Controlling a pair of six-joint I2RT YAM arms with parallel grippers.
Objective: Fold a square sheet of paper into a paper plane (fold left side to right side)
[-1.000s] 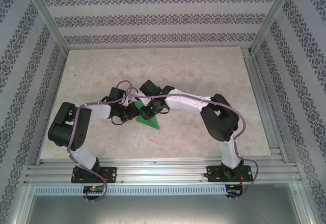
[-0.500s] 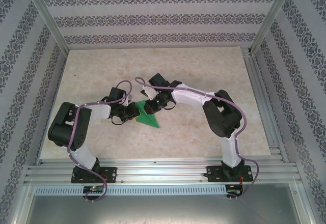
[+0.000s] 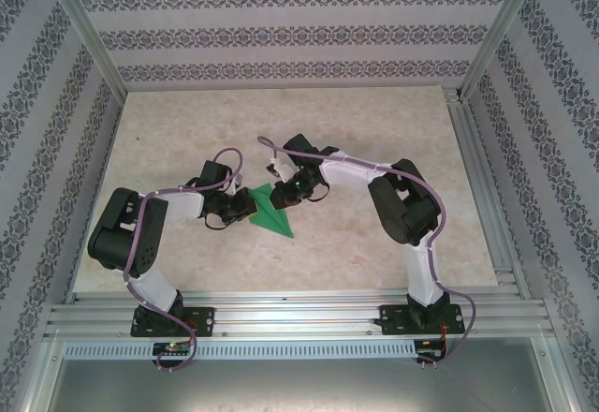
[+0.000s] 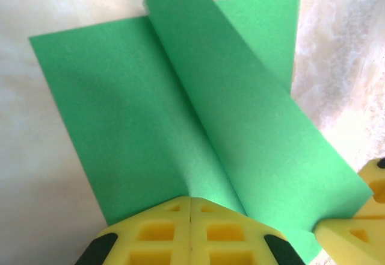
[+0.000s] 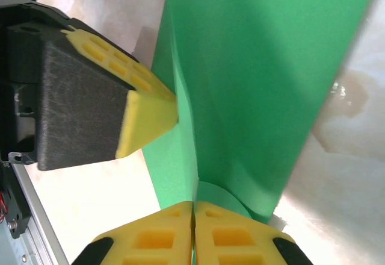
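Swinging round over the last second, the right gripper point(image 5: 194, 209) is now starting to open at one edge of the sheet of paper point(image 4: 120, 126). The left gripper point(image 4: 190, 209) is closed, apparently pinching its raised ridge. Beyond them the green sheet lies half lifted in the middle of the table point(image 3: 374, 131). Opposed pulls could tear it or skew the crease.

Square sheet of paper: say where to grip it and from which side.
Pinch the square sheet of paper on its lifted flap, probably from the right arm's side: that flap stands off the table along the crease, leaving both faces free, while the rest lies flat.
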